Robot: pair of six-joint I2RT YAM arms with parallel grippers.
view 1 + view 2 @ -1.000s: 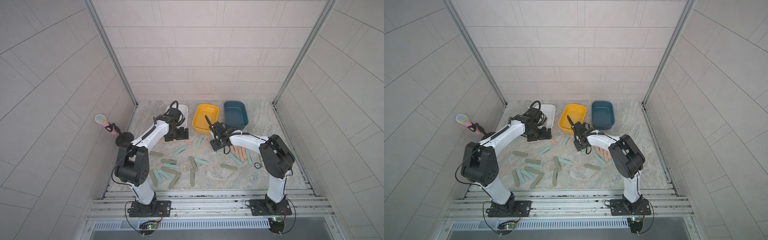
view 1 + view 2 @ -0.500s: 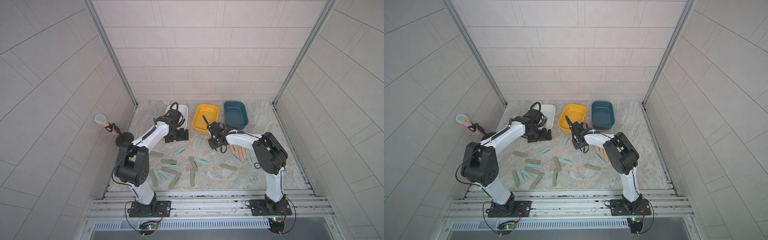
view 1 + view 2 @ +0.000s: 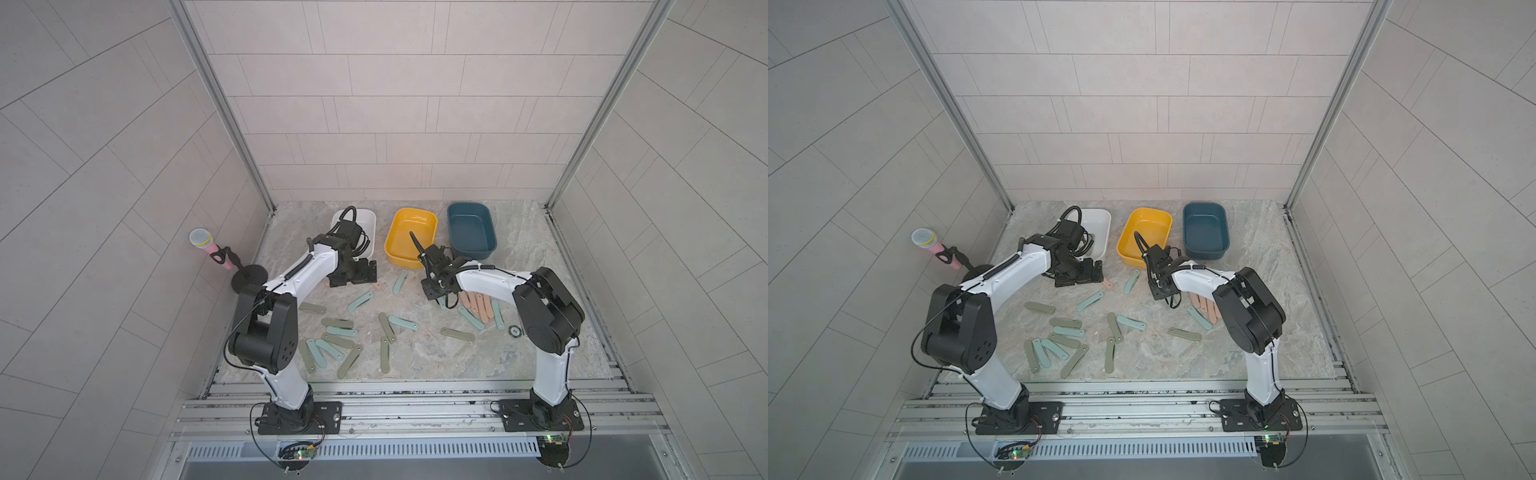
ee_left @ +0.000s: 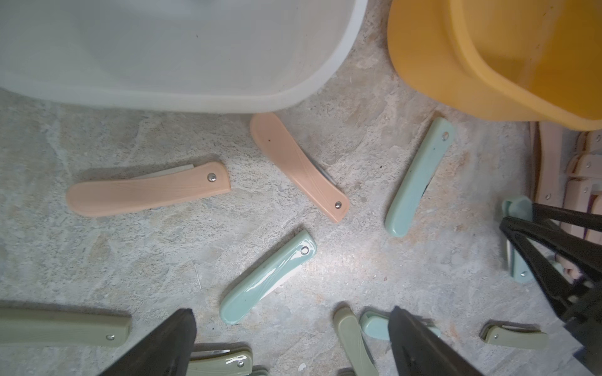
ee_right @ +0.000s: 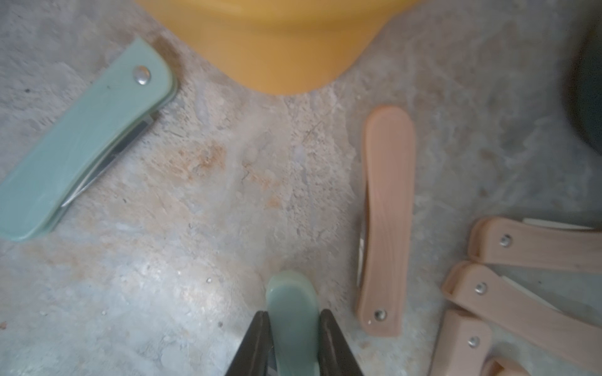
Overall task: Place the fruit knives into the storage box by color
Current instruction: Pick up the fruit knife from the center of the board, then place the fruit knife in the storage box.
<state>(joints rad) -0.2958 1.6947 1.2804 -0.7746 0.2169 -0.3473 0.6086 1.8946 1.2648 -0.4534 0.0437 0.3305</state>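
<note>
Twin top views high overhead, whole tabletop (image 3: 519, 232) in common; wrist views close, downward

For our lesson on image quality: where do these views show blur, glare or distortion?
Right wrist view: the gripped teal knife is blurred; left wrist view: glare streaks on the glossy teal knife; both top views: side-wall tile lines bow.

white box (image 3: 371, 226) partly behind L arm (image 3: 299, 270), yellow box (image 5: 277, 48) blurry, cropped
</note>
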